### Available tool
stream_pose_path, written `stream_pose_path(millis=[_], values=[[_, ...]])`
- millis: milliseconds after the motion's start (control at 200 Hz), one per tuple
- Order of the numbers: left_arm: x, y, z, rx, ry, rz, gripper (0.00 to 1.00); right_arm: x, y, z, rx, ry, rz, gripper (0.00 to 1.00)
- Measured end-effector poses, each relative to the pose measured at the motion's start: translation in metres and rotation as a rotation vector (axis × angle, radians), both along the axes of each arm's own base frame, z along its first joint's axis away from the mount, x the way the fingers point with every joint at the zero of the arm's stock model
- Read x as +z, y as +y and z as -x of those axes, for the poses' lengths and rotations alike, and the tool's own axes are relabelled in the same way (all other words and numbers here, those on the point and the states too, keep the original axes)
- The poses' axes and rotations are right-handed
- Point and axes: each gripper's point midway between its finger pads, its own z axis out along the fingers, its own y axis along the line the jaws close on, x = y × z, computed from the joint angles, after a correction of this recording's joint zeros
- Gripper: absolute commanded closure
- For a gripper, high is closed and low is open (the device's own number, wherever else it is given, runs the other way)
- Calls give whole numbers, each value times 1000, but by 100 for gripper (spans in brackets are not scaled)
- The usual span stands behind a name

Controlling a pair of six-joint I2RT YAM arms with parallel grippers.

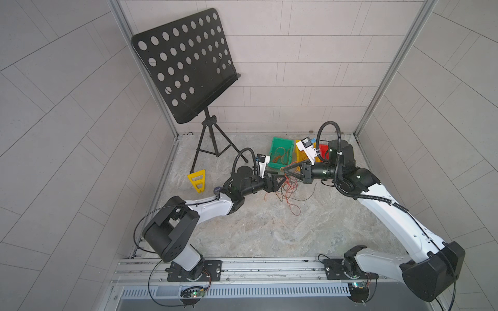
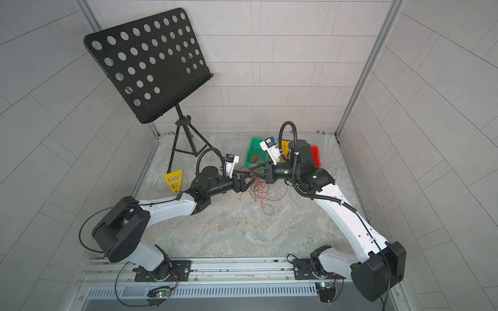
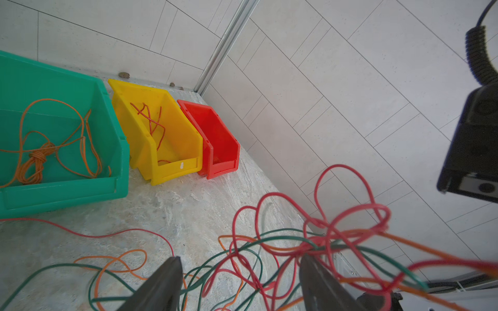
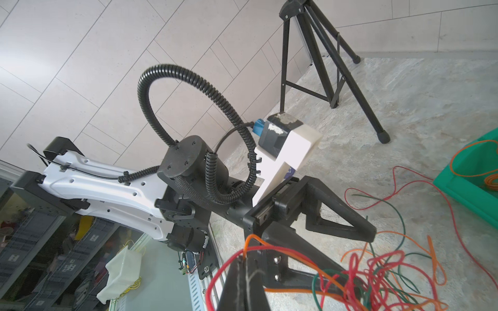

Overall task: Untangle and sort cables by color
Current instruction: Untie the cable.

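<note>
Red tangled cables (image 3: pixel 327 229) blur, ends cut off, beside left gripper (image 3: pixel 239 259).

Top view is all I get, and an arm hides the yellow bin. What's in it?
Observer: The left wrist view shows a few reddish cables lying in the yellow bin.
Operator: And the red one?
Observer: The red bin looks empty.
Operator: Is anything being held?
Observer: Yes. In its own wrist view the right gripper is shut on an orange cable and, it seems, a red cable.
</note>
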Motion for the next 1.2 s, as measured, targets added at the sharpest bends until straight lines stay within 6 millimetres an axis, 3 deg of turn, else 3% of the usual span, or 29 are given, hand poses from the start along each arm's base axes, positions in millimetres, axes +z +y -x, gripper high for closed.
stream_pose_path(millis=[155,255,380,525,590,811,961,1201], values=[[-2,-6,1,-28,-16,18,17,3,2,1,11,6,-22,100],[-3,-10,3,-44,-21,26,25,7,3,1,15,3,-38,100],[-6,-16,7,-68,-20,34,49,10,4,1,20,2,-51,100],[-6,-18,10,-84,-32,34,83,10,4,1,18,5,-54,100],[-5,-18,10,-84,-43,34,92,10,2,-1,10,5,-53,100],[-20,-6,11,-35,-49,-58,98,14,-13,-11,-52,4,-29,100],[-36,14,10,29,-44,-163,98,38,-30,-17,-102,-46,-30,100],[-77,62,4,145,43,-305,98,74,-74,-28,-252,-132,-29,100]])
